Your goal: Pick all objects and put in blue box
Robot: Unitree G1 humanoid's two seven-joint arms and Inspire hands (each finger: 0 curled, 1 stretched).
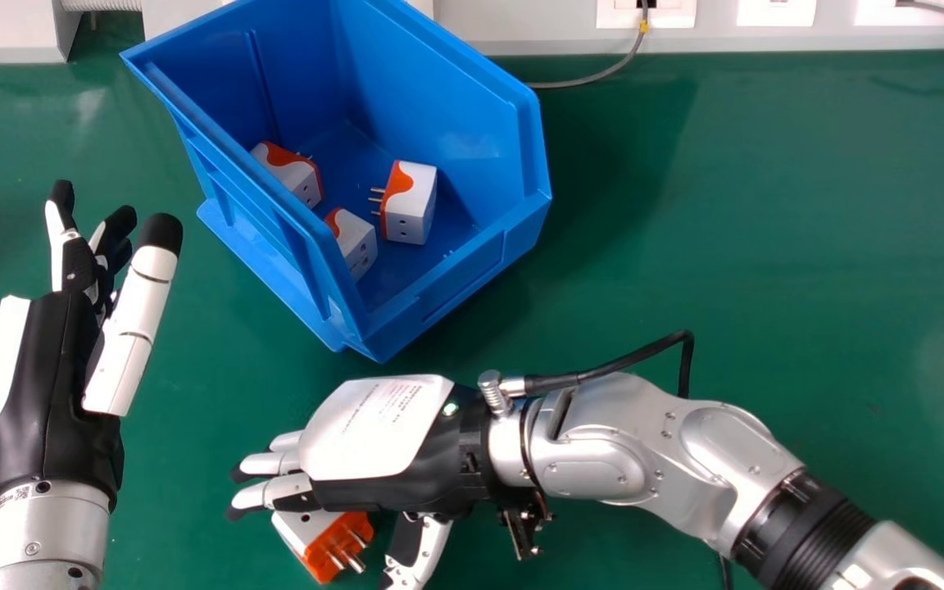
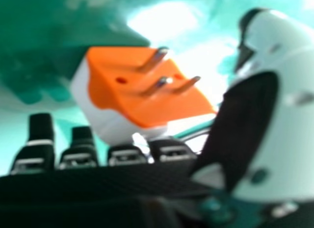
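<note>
In the head view my right hand [image 1: 390, 442] lies low over the table, palm side down toward an orange and white plug adapter [image 1: 326, 537], its fingers relaxed beside and partly over it. The right hand view has that adapter [image 2: 142, 90] with its pins outward, between the fingertips and thumb of my right hand [image 2: 250, 125]; no grip on it is visible. My left hand [image 1: 54, 369] is open at the left. The blue box [image 1: 447, 106] holds several adapters, among them one with pins sideways [image 1: 410, 203].
A grey cable [image 1: 595, 78] runs along the wall behind the box, below white sockets [image 1: 644, 12]. The box's near corner stands just behind my right hand. Green table [image 1: 767, 246] extends to the right.
</note>
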